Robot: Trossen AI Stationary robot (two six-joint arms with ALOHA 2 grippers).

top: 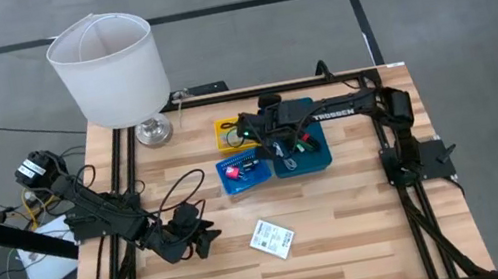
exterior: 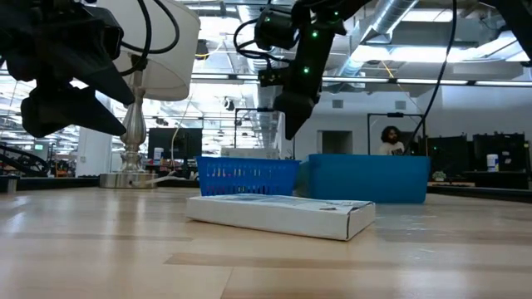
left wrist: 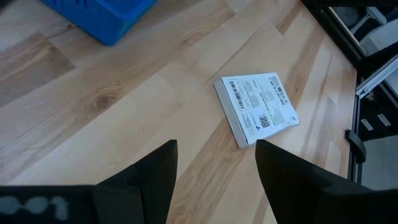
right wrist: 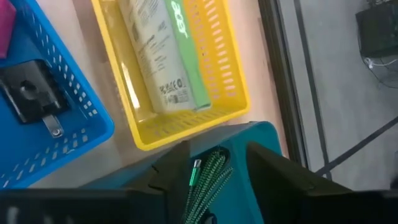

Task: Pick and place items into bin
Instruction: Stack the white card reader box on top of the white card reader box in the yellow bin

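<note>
The white printed card box [top: 273,239] lies flat on the worktop [top: 348,245], lower centre of the high view, its long axis diagonal. The left end effector [top: 207,240], fingers spread and empty, sits just to its left and is the nearer arm. The right end effector [top: 275,145] hangs over the teal bin [top: 321,156], parted, pinching nothing. Its wrist view shows the green braided cable [right wrist: 208,180] below; the low view hides the bin contents.

Even bright overhead light, soft shadows, low view backlit, foreground blurred
</note>
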